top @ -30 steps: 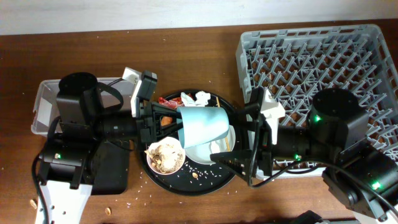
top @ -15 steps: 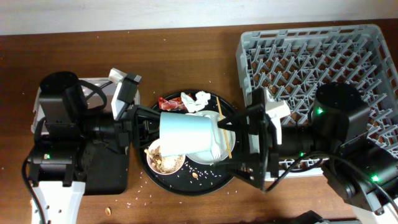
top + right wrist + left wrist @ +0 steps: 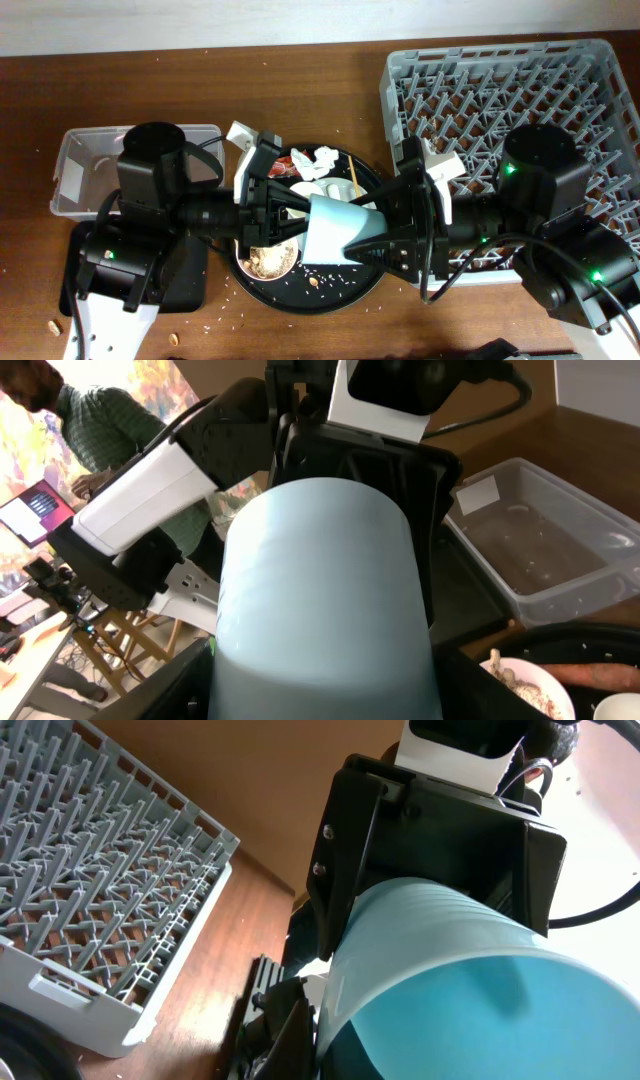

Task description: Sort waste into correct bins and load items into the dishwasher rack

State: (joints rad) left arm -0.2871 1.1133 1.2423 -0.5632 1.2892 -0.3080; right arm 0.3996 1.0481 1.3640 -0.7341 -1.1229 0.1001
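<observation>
Overhead view: a pale blue cup (image 3: 340, 232) hangs on its side between the two arms, above the round black tray (image 3: 300, 298). Its long axis runs left to right across the table. The wider mouth end points toward the left arm and the narrower base toward the right arm.

The left gripper (image 3: 298, 222) is clamped on the cup at the mouth end. The right gripper (image 3: 368, 228) has its jaws spread to either side of the base end. Whether its pads press the cup wall cannot be told.

Beneath the cup's mouth end, a white bowl (image 3: 265, 260) of brownish food scraps sits on the round tray. Crumpled white paper (image 3: 318, 160) and a red wrapper (image 3: 280, 165) lie at the tray's far edge. The grey dishwasher rack (image 3: 500, 90) stands to the right of the tray. The clear tub (image 3: 90, 150) and the shallow black tray (image 3: 185, 275) lie to its left.

Left wrist view: the cup (image 3: 440, 960) fills the lower right, its blue interior facing the camera, and the rack (image 3: 90, 870) is at upper left.

Right wrist view: the cup (image 3: 320, 610) fills the centre, extending away from the lens, and the clear tub (image 3: 540, 530) lies beyond on the right.
</observation>
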